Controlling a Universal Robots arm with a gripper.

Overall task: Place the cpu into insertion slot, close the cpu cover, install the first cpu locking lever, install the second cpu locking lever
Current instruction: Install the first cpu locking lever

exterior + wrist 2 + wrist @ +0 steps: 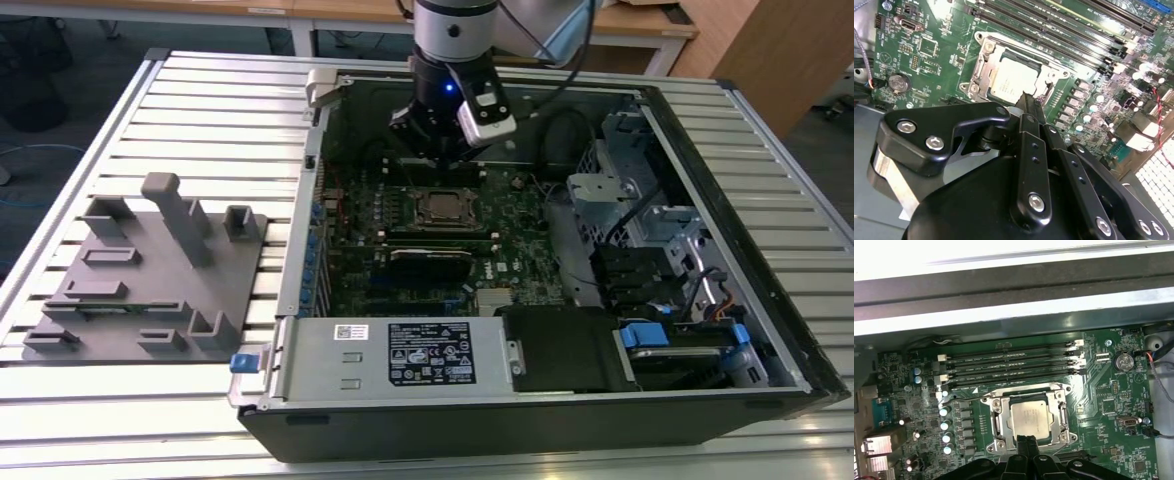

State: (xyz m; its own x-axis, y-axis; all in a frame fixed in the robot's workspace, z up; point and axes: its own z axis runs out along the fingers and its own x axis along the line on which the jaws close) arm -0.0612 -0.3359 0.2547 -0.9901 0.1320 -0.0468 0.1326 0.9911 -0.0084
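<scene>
The cpu (1030,419), a dull silver square, lies in the insertion slot (990,401) on the green board. The cpu cover (1058,412), a thin silvery frame, lies flat around the chip's top. My gripper (1026,441) is shut with nothing between its black fingers. Its tips point down at the edge of the socket, just beside the chip. Whether they touch the metal I cannot tell. The second wrist view has the gripper (1029,97) at the rim next to the cpu (1013,80). In the exterior view my gripper (441,155) hangs over the board just behind the slot (438,208).
The open computer case (747,240) lies on a slatted metal table. Long black memory slots (1014,365) run beside the socket. A power supply (400,355) fills the case's near side, with drive bays and cables at the exterior view's right. A grey fixture plate (147,280) sits outside, at the left.
</scene>
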